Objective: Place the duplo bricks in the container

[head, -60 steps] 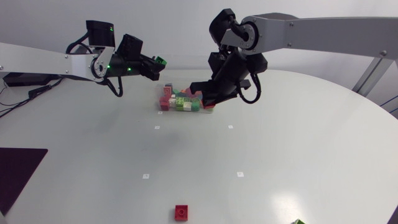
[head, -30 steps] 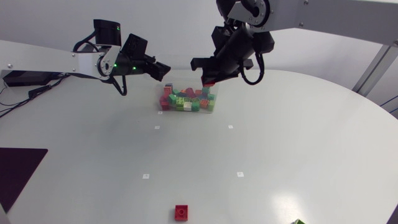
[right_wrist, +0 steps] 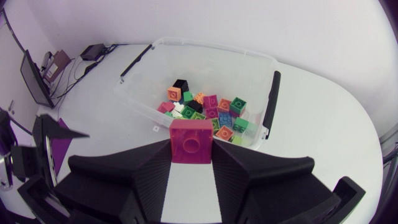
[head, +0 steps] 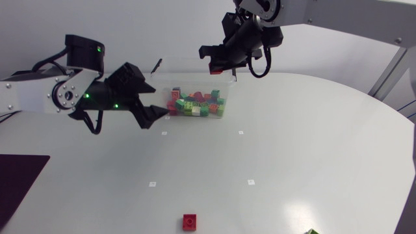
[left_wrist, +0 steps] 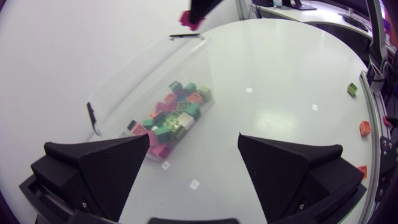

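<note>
Mostly done, by my reading

- Left hand point(head: 153, 107): fingers wide apart with nothing between them. It sits well above the bench point(head: 292, 149), just beside the container's left end.
- Container point(head: 162, 81): clear, at the far side of the bench. A heap point(head: 195, 104) of red, green, pink and orange bricks covers its floor, so I judge the bulk of the job is in.
- Red brick point(head: 190, 221): loose and alone near the front edge, well apart from the container. Not yet fetched.
- Right hand point(head: 218, 64): raised over the container's far right part and clamped on a pink brick point(right_wrist: 191, 140) from two sides, hollow underside facing the wrist camera. The container lies open just ahead of and below it. Whether the brick hangs inside the rim line I cannot tell. It looks close to release.
- Green brick point(head: 312, 231): at the front right edge, half cut off, also loose.

The left wrist view shows small bricks out by the bench rim, too small to count surely.

Left to do: drop the pink one, then at least two fetches
</note>
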Controlling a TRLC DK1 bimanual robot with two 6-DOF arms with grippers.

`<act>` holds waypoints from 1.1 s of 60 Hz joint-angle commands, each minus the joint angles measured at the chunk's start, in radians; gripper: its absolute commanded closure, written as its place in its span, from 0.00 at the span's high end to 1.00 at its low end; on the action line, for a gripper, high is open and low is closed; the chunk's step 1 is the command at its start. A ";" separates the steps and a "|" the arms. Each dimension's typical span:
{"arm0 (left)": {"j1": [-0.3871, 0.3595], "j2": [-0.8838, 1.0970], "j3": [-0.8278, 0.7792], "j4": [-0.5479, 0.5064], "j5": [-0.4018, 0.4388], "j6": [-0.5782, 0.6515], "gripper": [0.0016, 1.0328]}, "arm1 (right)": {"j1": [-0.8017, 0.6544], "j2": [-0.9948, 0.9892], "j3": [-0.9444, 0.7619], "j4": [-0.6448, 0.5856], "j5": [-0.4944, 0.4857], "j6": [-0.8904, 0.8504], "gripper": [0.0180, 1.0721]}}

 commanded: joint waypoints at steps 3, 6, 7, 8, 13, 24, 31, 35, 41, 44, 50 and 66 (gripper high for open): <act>-0.055 -0.069 -0.120 -0.020 0.010 0.109 0.96 | -0.008 0.059 0.056 0.015 -0.002 -0.009 0.32; -0.075 -0.086 -0.151 -0.022 0.010 0.118 0.96 | -0.010 0.068 0.067 0.024 0.000 -0.009 0.32; -0.081 -0.090 -0.160 -0.023 0.010 0.121 0.96 | -0.010 0.069 0.070 0.027 0.000 -0.009 0.32; -0.081 -0.092 -0.163 -0.023 0.010 0.123 0.96 | -0.011 0.076 0.078 0.027 0.002 -0.009 0.32; -0.102 -0.113 -0.197 -0.028 0.010 0.135 0.96 | -0.016 0.097 0.113 0.024 0.005 -0.009 0.32; -0.108 -0.133 -0.227 -0.029 0.010 0.137 0.96 | -0.016 0.137 0.177 0.019 0.017 -0.006 0.32; -0.110 -0.143 -0.244 -0.031 0.010 0.137 0.96 | -0.013 0.155 0.200 0.025 0.035 -0.002 0.32; -0.110 -0.152 -0.247 -0.031 0.010 0.137 0.96 | -0.011 0.169 0.217 0.027 0.048 0.002 0.36; -0.110 -0.155 -0.254 -0.031 0.010 0.137 0.96 | -0.008 0.188 0.237 0.022 0.063 0.005 0.47; -0.110 -0.155 -0.257 -0.031 0.012 0.137 0.96 | -0.008 0.195 0.245 0.022 0.068 0.006 0.52; -0.108 -0.156 -0.260 -0.031 0.012 0.135 0.96 | -0.005 0.209 0.269 0.015 0.091 0.006 0.78; -0.124 -0.182 -0.295 -0.068 0.018 0.161 0.96 | -0.007 0.252 0.360 -0.078 0.098 0.015 0.95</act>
